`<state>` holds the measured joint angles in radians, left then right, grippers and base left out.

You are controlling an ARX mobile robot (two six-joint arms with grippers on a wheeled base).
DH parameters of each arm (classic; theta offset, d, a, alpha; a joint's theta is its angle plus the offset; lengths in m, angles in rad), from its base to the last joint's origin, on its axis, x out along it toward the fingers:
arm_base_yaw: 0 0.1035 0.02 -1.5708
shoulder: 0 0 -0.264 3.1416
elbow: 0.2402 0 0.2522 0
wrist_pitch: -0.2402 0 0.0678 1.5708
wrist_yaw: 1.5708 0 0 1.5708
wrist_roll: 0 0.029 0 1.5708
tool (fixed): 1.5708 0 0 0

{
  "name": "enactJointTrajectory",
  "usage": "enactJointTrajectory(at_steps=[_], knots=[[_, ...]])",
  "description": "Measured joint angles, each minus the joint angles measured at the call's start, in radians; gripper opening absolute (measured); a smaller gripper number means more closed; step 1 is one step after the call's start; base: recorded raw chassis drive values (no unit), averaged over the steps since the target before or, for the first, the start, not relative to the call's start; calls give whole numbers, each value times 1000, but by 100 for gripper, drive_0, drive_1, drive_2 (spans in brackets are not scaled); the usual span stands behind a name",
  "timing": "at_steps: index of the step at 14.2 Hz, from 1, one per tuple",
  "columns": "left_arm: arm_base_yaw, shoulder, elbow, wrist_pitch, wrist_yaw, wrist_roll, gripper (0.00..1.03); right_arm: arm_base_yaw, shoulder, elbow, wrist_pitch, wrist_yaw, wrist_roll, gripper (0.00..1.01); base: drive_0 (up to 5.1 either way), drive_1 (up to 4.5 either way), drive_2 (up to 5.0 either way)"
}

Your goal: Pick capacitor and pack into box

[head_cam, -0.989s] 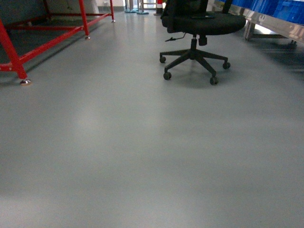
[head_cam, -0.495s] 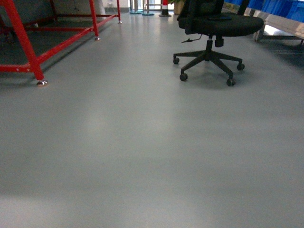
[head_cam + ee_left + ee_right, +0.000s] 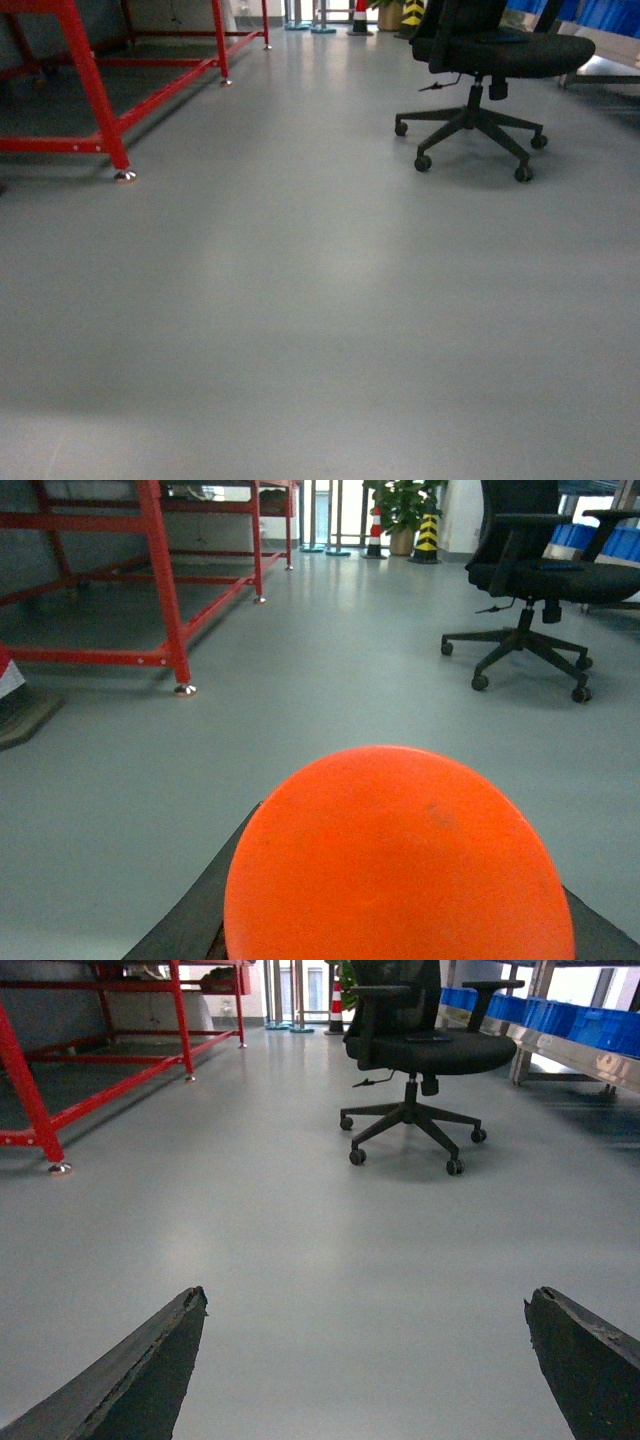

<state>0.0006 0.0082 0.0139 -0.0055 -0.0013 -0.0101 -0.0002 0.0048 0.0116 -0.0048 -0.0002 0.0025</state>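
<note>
The right gripper point(image 3: 365, 1360) gapes wide over grey floor point(image 3: 320, 330); the left gripper point(image 3: 400, 920) is closed on an orange ball point(image 3: 400, 860).

Glossy grey floor point(image 3: 300, 300), red metal frame point(image 3: 95, 90) at left, black swivel office chair point(image 3: 490, 70) at right.

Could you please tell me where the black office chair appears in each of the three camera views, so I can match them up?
Head: the black office chair stands at the upper right, its top cut off.
Left wrist: the chair is at the upper right, beyond the orange ball filling the bottom.
Right wrist: the chair sits upper centre, slightly right.
Shared landmark: the red metal frame, on the left in every view.
</note>
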Motion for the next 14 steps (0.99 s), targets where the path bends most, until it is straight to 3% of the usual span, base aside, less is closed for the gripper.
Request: enactJointTrajectory(at_steps=[14], knots=[[0, 0, 0, -1, 1, 0, 44, 0, 0, 0, -5, 0, 0, 98, -503, 242, 242]])
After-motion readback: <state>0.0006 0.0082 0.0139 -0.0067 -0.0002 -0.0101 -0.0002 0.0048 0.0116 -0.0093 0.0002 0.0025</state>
